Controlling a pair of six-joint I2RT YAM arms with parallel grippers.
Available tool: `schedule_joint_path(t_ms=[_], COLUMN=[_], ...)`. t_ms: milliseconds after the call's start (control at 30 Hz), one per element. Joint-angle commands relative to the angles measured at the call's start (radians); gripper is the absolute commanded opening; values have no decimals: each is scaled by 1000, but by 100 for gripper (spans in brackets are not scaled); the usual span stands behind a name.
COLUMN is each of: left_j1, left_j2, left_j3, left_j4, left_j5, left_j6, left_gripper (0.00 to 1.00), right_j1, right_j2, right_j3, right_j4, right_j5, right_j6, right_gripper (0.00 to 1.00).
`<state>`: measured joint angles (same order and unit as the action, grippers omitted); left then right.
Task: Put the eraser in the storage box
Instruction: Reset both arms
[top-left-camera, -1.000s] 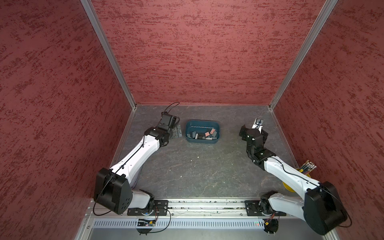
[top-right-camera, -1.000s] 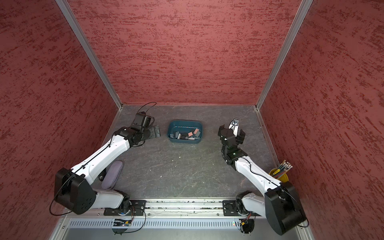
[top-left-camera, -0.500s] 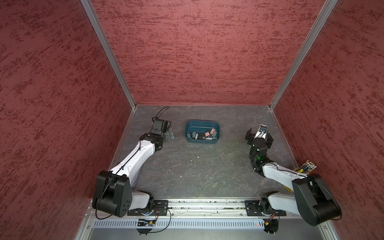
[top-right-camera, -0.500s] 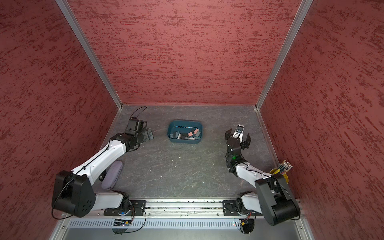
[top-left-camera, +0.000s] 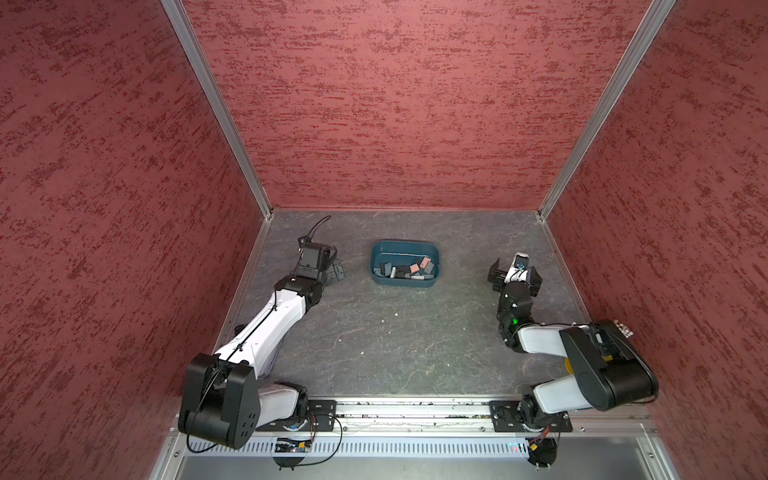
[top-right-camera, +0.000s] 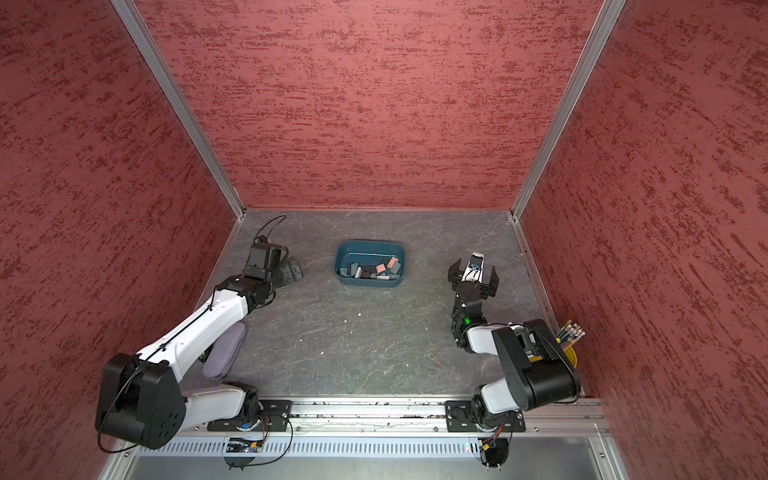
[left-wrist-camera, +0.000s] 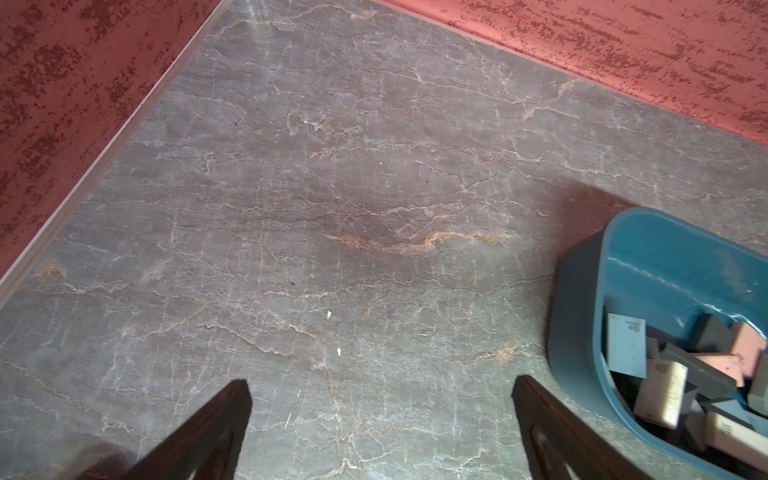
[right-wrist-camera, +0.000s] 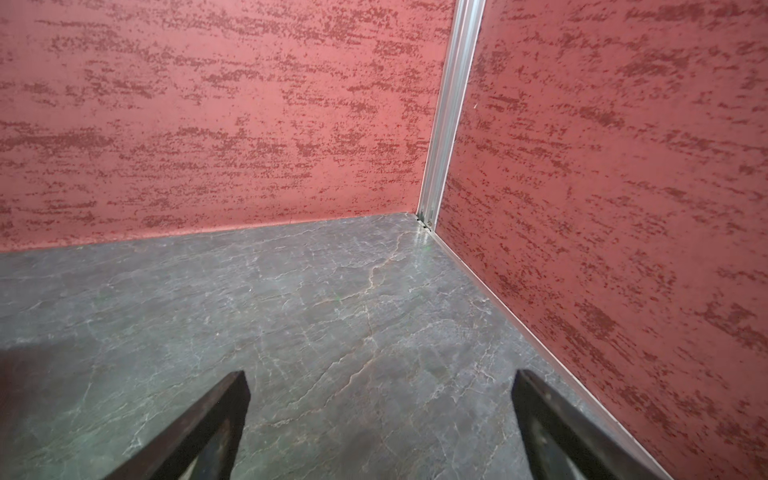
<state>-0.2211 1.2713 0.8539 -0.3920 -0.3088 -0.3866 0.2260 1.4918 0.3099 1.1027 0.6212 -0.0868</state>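
- The storage box (top-left-camera: 405, 282) is sitting in the middle of the table (top-left-camera: 395, 332), toward the far side.
- Lots of erasers (top-left-camera: 409, 270) are lying in a heap inside it: pink ones, grey ones and pale ones.
- I am not seeing any eraser lying loose on the table, only tiny white crumbs (top-left-camera: 396, 314). So the job is looking done, or nearly done.
- The left gripper (left-wrist-camera: 382, 384) is hanging just beside the box. It is spread wide and holding nothing.
- The right gripper (right-wrist-camera: 382, 376) is hanging over bare table, well apart from the box. It is spread wide and holding nothing too.
- An eraser is looking light, a bit squishy and grippy, and not easy to break.
- If one is needing a lift, pinching it near the middle, across its two long flat sides, is looking best.
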Motion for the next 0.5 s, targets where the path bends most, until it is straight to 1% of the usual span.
schedule_joint_path(t_ms=[0, 33, 167, 367, 467], left_j1=[11, 12, 16, 22, 29], left_j2=[-18, -21, -31, -39, -46], left_j3=[-23, -31, -48, -81, -93], left_j4=[50, 57, 78, 121, 133], left_j5=[-16, -14, -19, -17, -24], left_j6=[17, 17, 24, 34, 34], left_gripper=[100, 100, 100, 100, 100], right_j1=[-7, -8, -14, -50, -66], right_j2=[32, 41, 38, 35, 36], right_j3=[-28, -37, -26, 10, 12], right_j4=[163, 193, 164, 75, 71], right_j5=[-31, -28, -38, -107, -111], right_j6=[-51, -57, -46, -12, 10], right_gripper=[99, 99, 99, 99, 99])
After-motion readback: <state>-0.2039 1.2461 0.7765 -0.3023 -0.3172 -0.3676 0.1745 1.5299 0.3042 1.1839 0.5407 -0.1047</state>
